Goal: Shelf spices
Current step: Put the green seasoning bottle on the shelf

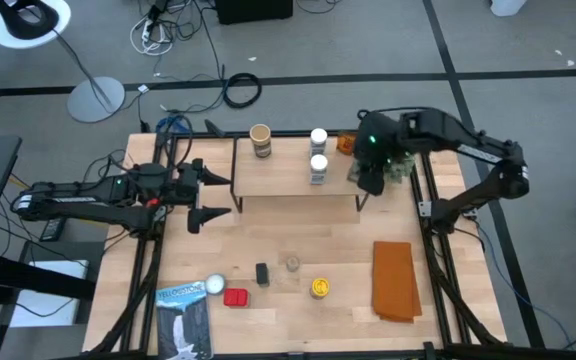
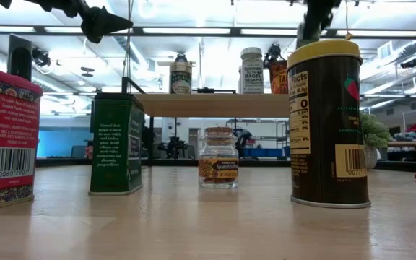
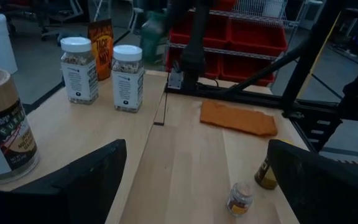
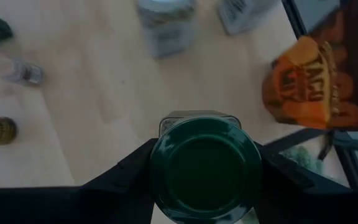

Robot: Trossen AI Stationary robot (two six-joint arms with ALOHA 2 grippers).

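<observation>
Right gripper (image 4: 205, 163) clamped on a green-lidded jar (image 4: 205, 167) over the shelf (image 1: 283, 180) end, tan-lidded tin (image 1: 260, 140) and two white-capped seasoning jars (image 1: 318, 155) on the shelf, left gripper (image 1: 213, 195) spread wide beside it, remaining spices (image 1: 319, 288) on the tabletop.

yellow-lidded tin (image 2: 329, 123), small jar (image 2: 218, 157), green tin (image 2: 117, 143)

A grey carpeted floor (image 1: 388, 40) with dark seam lines surrounds the wooden table (image 1: 298, 250). Beyond the table's far edge, cables (image 1: 178, 30) lie coiled on the floor beside a round lamp base (image 1: 95, 99). Long ceiling lights (image 2: 193, 30) run overhead. Past the table, red bins (image 3: 253, 34) sit on a wire rack.
</observation>
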